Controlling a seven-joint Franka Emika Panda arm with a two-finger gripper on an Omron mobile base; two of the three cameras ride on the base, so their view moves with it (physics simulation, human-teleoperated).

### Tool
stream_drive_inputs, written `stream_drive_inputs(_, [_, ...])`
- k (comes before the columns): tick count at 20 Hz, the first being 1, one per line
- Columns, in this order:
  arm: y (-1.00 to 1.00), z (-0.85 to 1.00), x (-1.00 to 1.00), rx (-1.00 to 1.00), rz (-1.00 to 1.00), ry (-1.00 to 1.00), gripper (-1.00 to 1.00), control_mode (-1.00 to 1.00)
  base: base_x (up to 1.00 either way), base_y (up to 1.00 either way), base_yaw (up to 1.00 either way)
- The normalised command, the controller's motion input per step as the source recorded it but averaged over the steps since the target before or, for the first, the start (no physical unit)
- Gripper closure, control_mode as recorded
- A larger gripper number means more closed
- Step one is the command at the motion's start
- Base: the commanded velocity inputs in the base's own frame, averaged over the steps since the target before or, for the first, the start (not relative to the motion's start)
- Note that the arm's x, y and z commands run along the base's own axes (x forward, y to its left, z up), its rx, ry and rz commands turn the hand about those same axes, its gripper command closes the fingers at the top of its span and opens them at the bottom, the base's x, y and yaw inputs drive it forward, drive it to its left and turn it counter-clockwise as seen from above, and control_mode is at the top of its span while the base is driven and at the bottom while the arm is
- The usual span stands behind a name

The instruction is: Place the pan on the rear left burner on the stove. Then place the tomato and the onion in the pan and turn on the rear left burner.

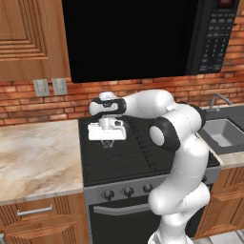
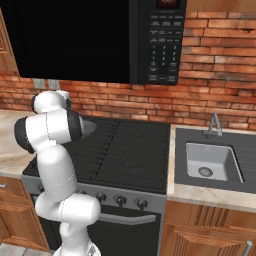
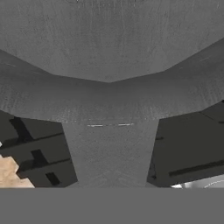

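End effector [image 1: 108, 143] clamped on pan [image 3: 109, 65] handle, over stove [image 1: 143, 162]; pan's inside hidden.

A red brick wall [image 1: 43, 107] backs a beige marble surface [image 1: 33, 157], with wooden cabinets [image 1: 28, 38], a black microwave [image 2: 100, 40] and a grey sink [image 2: 210, 162].

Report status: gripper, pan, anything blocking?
Gripper shut, handle of pan running into it. Pan over left half of stove; lifted or resting, cannot tell. No obstruction seen on the grates.
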Motion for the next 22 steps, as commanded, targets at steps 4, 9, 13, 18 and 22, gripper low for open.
stream_drive_inputs(4, [0.02,-0.2,0.26,0.03,0.04,0.0,1.0,-1.0,0.0,0.0,0.0])
stream_drive_inputs(9, [0.02,-0.17,0.23,0.02,0.05,0.0,1.0,-1.0,0.0,0.0,0.0])
stream_drive_inputs(13, [0.01,-0.15,0.24,0.02,0.04,0.0,1.0,-1.0,0.0,0.0,0.0])
stream_drive_inputs(18, [0.0,-0.15,0.25,0.0,0.01,0.0,1.0,-1.0,0.0,0.0,0.0])
stream_drive_inputs(22, [0.0,-0.18,0.37,0.0,0.0,0.0,1.0,-1.0,0.0,0.0,0.0])
